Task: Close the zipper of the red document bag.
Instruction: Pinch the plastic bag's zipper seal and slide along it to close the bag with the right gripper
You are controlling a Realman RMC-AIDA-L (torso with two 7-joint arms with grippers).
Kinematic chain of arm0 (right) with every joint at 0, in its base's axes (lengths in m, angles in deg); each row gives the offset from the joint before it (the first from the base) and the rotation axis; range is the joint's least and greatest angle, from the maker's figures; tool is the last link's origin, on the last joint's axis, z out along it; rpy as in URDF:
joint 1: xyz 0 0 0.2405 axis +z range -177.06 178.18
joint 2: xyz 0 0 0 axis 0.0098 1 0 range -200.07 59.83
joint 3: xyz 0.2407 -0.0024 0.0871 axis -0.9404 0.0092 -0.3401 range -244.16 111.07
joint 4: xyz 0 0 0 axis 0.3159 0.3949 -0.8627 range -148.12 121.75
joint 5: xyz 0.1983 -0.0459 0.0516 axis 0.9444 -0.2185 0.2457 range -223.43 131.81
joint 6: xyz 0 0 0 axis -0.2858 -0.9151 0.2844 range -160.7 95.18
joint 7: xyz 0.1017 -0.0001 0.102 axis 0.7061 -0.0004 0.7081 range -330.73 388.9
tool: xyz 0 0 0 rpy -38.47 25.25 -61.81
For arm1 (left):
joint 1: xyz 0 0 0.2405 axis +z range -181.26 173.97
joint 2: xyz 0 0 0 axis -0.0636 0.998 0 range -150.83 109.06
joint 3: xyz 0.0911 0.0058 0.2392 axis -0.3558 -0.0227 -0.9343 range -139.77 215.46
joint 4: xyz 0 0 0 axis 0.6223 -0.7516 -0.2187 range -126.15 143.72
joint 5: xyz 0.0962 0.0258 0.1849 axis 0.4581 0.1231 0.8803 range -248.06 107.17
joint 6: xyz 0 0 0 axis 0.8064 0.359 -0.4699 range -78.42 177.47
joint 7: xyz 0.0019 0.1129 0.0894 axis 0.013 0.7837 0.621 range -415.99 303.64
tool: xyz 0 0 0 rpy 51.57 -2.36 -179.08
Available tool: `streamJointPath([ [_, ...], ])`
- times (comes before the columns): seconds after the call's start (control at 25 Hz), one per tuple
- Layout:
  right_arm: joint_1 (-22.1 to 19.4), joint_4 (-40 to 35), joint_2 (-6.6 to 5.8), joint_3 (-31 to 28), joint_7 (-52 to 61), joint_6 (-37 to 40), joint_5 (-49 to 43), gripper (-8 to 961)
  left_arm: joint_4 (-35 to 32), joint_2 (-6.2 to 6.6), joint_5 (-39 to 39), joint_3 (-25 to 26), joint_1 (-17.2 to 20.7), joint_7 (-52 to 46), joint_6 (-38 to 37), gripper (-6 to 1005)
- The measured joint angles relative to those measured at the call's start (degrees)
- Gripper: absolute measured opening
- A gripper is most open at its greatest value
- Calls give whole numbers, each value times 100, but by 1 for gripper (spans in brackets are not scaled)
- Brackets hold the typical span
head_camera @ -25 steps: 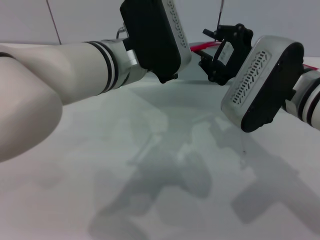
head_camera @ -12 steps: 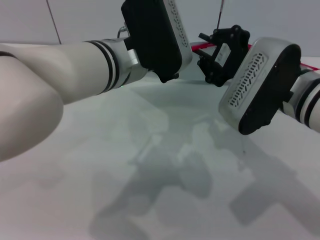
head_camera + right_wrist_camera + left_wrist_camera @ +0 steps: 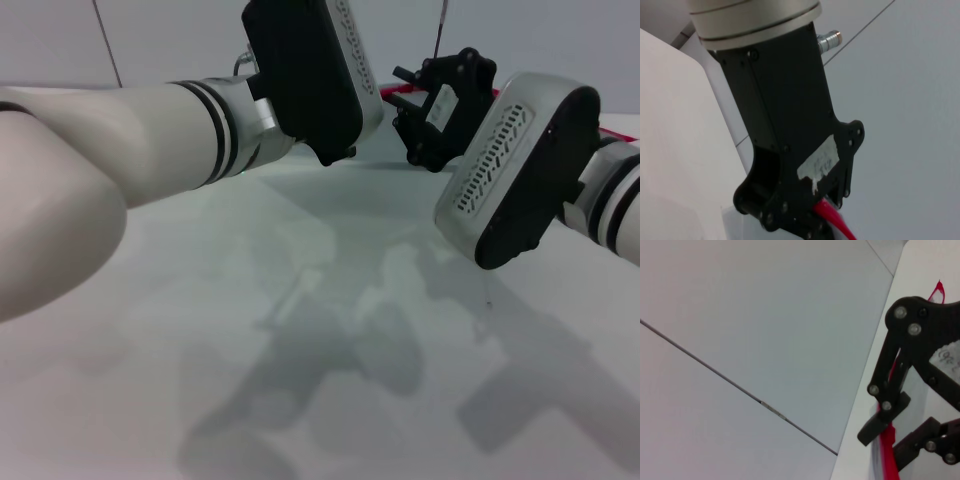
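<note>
Head view: the big flat see-through pale bag with one red edge [image 3: 372, 160] is held up by that edge above the white table [image 3: 300, 400]. Its thin bright-red zipper strip [image 3: 388, 93] runs sideways along that edge, from the robot's left to its right. The white left arm [image 3: 200, 130] reaches in from the left, and its black wrist block hides most of the strip. The black right gripper [image 3: 408, 100] is right at the red strip, on the right side of the left arm.

Left wrist view: the right gripper [image 3: 890, 442] shows up close. The zipper strip [image 3: 888, 452] passes through it. I cannot tell if the gripper is squeezing the strip or is just around it.

Right wrist view: the black left gripper [image 3: 805, 200] stands over the bag's edge, and the zipper strip [image 3: 832, 220] comes out from under it. Its tip is cut off, so I cannot tell if it is open or closed.

The two grippers are close together on the same red line. I think the next move has to go along that line, sideways, not toward the robot. The right gripper looks best placed to pull, while the left one keeps the bag from sliding.
</note>
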Motion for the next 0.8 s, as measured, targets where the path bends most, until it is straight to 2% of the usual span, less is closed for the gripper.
streamJointPath([
  [0.8, 57, 58, 0, 69, -1, 0, -16, 106, 0, -8, 0, -10, 0, 9, 4, 55],
])
